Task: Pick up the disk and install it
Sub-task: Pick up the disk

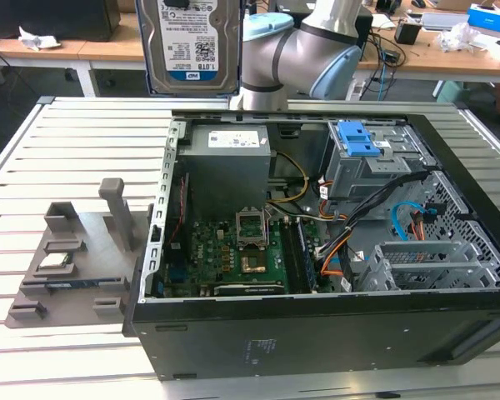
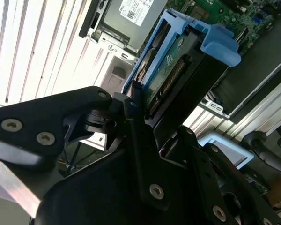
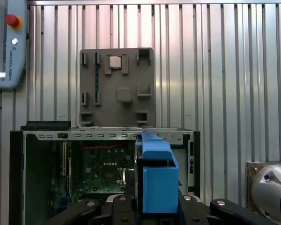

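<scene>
My worry is the grip: the hand [image 2: 154,112] seems to pinch the disk [image 1: 192,46] near one end of its blue bracket, so the long body hangs free and could twist or slip if I swing it fast. The cage [image 1: 358,142] sits beside loose cables [image 1: 404,221] inside the case [image 1: 317,342], and a tilted disk could snag them or jam at the mouth. The hand is clamped on the disk, fingers [image 2: 138,136] pressed to its sides. The disk is up in the air, label facing the exterior view, over the far edge of the surface [image 1: 67,142], above the case.
</scene>
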Robot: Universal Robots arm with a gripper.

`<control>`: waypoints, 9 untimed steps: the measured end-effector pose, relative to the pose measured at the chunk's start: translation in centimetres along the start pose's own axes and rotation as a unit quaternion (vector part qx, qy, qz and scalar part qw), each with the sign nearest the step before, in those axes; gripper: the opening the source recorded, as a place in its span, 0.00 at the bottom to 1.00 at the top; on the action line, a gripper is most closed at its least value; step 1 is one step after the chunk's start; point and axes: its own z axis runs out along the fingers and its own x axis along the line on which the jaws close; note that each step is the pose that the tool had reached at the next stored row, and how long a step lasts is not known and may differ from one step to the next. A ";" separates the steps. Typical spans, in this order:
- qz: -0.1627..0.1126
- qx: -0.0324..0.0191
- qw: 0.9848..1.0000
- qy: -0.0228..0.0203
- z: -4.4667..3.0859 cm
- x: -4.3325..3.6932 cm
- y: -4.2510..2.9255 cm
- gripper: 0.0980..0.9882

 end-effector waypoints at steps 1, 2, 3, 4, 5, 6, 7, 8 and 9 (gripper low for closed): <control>0.000 0.000 1.000 0.000 -0.02 0.00 -0.36 0.30; 0.000 0.000 1.000 0.000 -0.03 -0.01 -0.59 0.30; 0.000 0.000 1.000 0.000 -0.04 -0.01 -0.78 0.30; 0.000 0.000 1.000 0.000 -0.06 -0.01 -1.26 0.30; 0.000 0.000 1.000 0.000 -0.07 -0.01 -1.51 0.30; 0.000 0.000 1.000 0.000 -0.08 -0.01 -1.78 0.30; 0.000 0.000 1.000 0.000 -0.10 -0.02 -2.19 0.30; 0.000 0.000 1.000 0.000 -0.12 -0.02 -2.63 0.30; 0.000 0.000 1.000 0.000 -0.13 -0.02 -2.85 0.30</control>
